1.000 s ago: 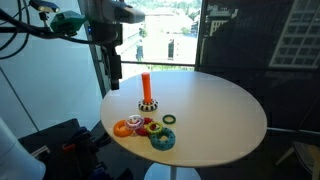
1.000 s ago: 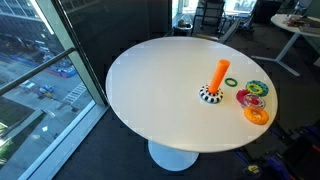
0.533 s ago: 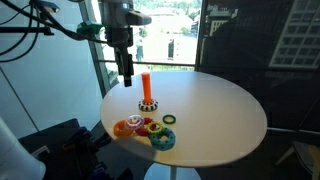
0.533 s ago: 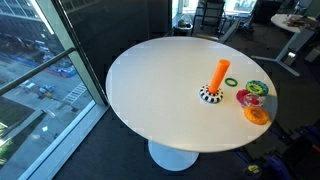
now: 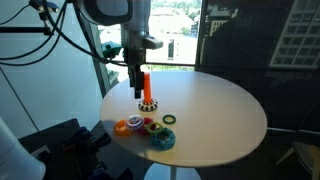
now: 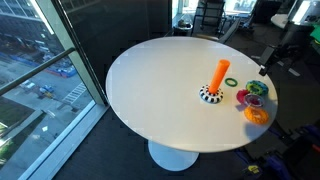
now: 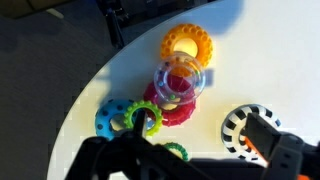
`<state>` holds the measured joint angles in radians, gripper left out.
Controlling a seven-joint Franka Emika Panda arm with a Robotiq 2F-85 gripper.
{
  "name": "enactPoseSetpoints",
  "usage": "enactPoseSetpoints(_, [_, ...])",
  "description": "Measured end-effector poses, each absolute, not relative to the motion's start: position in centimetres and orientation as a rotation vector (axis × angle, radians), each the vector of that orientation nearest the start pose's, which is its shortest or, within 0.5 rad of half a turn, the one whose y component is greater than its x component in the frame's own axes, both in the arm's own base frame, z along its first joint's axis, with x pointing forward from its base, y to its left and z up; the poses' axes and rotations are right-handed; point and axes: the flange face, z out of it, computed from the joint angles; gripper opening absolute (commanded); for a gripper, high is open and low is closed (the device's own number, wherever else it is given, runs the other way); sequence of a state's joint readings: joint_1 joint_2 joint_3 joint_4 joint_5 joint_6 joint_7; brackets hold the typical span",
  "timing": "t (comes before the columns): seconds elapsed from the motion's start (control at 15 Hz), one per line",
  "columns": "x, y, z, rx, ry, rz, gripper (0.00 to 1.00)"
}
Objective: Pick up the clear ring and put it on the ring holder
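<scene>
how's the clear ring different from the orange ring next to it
The clear ring is see-through, with red showing through it; the orange ring is opaque. The clear ring seems to lie partly on the red ring, while the orange ring lies straight on the table. Both look about equally wide, and neither is on the ring holder.

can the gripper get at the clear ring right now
Probably yes: the clear ring lies uncovered atop the red ring, and the gripper hangs above the table with nothing between. The orange ring close beside may crowd a finger.
</scene>
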<state>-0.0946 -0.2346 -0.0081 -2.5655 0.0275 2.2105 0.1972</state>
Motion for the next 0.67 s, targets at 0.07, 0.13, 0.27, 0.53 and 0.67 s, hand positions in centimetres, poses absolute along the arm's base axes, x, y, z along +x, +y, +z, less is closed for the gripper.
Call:
enactPoseSetpoints(0.07, [41.7, -4.1, 33.1, -3.078, 0.507, 0.207, 1.0])
enactPoseSetpoints(0.13, [42.0, -4.1, 32.4, -3.077, 0.519, 0.225, 1.0])
enactPoseSetpoints(0.27, [42.2, -4.0, 31.5, -3.075, 0.532, 0.251, 1.0])
enactPoseSetpoints(0.53, [42.2, -4.0, 31.4, -3.075, 0.532, 0.258, 1.0])
enactPoseSetpoints(0.67, [42.1, -4.0, 31.1, -3.075, 0.531, 0.268, 1.0])
